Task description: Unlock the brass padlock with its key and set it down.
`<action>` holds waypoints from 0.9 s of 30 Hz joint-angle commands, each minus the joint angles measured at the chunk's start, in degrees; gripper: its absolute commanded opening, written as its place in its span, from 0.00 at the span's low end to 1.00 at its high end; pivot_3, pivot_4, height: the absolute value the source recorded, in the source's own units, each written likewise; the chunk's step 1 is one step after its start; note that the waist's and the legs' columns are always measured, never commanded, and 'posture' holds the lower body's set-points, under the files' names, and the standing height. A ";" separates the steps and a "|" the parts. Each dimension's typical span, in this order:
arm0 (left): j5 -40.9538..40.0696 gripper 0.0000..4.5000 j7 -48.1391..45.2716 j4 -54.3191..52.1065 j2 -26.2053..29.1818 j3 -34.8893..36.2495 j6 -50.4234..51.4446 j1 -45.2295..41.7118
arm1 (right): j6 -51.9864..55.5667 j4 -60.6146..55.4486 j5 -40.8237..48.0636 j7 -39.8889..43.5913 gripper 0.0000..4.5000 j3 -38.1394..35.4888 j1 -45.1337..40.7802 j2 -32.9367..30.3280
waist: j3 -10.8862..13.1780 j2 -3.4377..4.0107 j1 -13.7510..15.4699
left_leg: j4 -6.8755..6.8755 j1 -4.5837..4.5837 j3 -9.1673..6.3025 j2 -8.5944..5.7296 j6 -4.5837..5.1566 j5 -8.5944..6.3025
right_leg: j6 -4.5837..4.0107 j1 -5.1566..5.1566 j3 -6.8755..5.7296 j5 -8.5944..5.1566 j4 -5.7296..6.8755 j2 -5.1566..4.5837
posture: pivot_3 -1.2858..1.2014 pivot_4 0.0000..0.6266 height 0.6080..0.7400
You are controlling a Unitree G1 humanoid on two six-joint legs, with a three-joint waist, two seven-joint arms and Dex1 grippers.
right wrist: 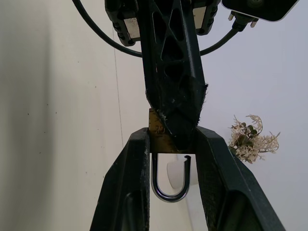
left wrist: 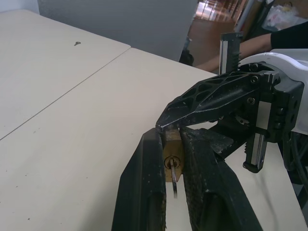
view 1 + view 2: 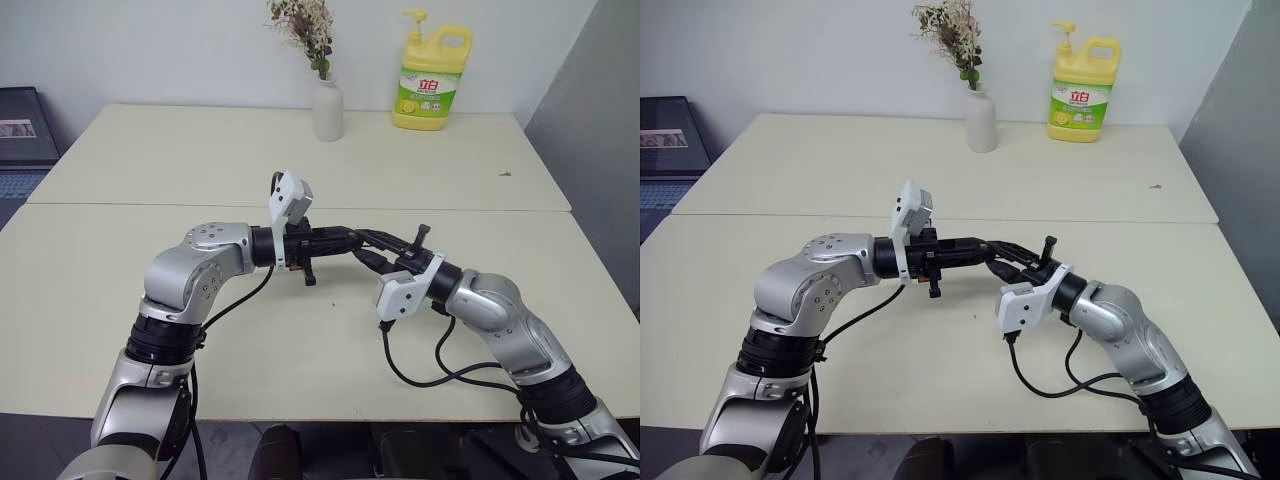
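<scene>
Between the right gripper's fingers sits the brass padlock, clamped, its shackle sprung open on one side. Around the same body the left gripper's fingers are closed, key in the keyhole. Beneath both lies the desk.

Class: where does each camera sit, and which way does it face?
Head eyes: on the head, facing forward-down over the table; both arms show.
Left wrist: looks along the left gripper at the brass padlock; own fingers show.
Right wrist: looks along the right gripper; own fingers show.
Shared: both wrist views show the brass padlock.
</scene>
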 commanded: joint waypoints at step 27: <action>-1.88 0.04 -12.81 7.04 2.71 -0.39 0.79 -5.59 | 34.52 -23.64 43.59 19.03 0.19 -11.72 3.82 -8.54 | 0.00 0.00 0.09 | 0.02 0.02 -0.16 -0.01 0.02 -0.01 | 0.01 0.05 -0.06 -0.01 0.01 0.06 | 0.52 0.24 1.00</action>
